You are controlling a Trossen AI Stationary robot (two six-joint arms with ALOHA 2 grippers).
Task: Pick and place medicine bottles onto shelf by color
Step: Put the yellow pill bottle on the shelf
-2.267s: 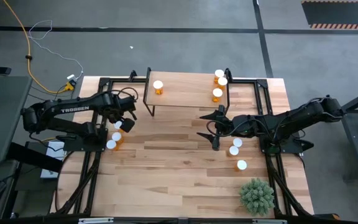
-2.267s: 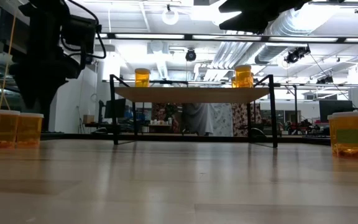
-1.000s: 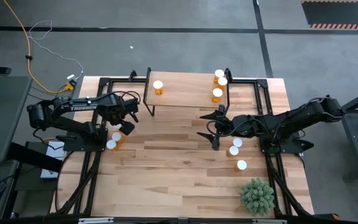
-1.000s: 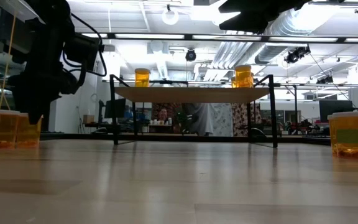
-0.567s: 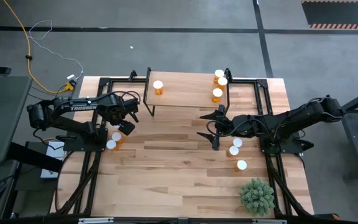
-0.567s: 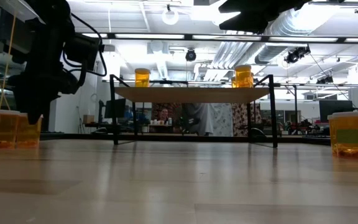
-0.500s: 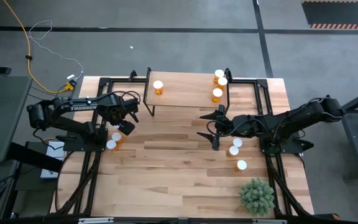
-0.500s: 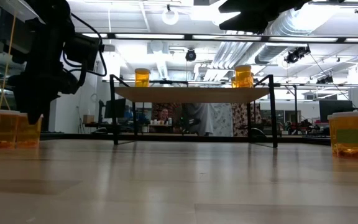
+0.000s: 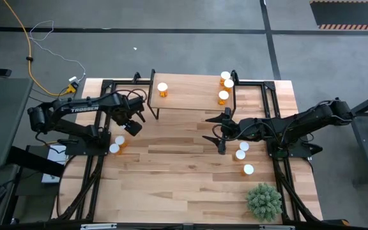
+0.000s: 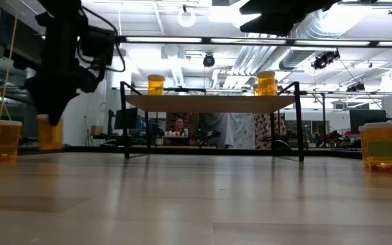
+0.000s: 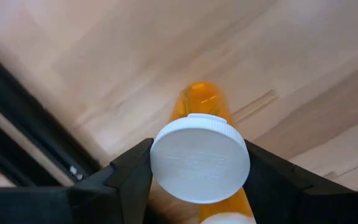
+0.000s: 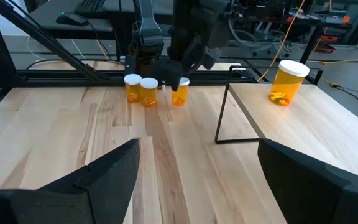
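Observation:
My left gripper (image 9: pixel 131 125) hangs over the table's left part, shut on an orange medicine bottle (image 10: pixel 50 133) with a white cap (image 11: pixel 199 157). Two more bottles (image 9: pixel 116 144) stand on the table just nearer than it. The shelf (image 9: pixel 190 97) stands at the far middle on thin black legs. It carries one bottle (image 9: pixel 163 89) at its left end and three (image 9: pixel 225 85) at its right end. My right gripper (image 12: pixel 197 186) waits open near the table's middle, level, facing the left arm. My left gripper pinches the bottle's white cap by its rim (image 11: pixel 157 158) between its two fingers (image 11: pixel 129 177), one on each side. The fingers come from above, pointing down. The bottle hangs upright below them, its base (image 10: pixel 50 146) lifted clear of the table.
Three bottles (image 9: pixel 243 156) stand on the table to the right of my right gripper, and a green spiky plant (image 9: pixel 264 201) sits at the near right corner. Bare wood lies between the arms and in front of the shelf.
My left gripper has risen and gone a little toward the table's right and far side, toward the shelf. The bottle that stood beside the two others has come up with it and now hangs clear of the table.

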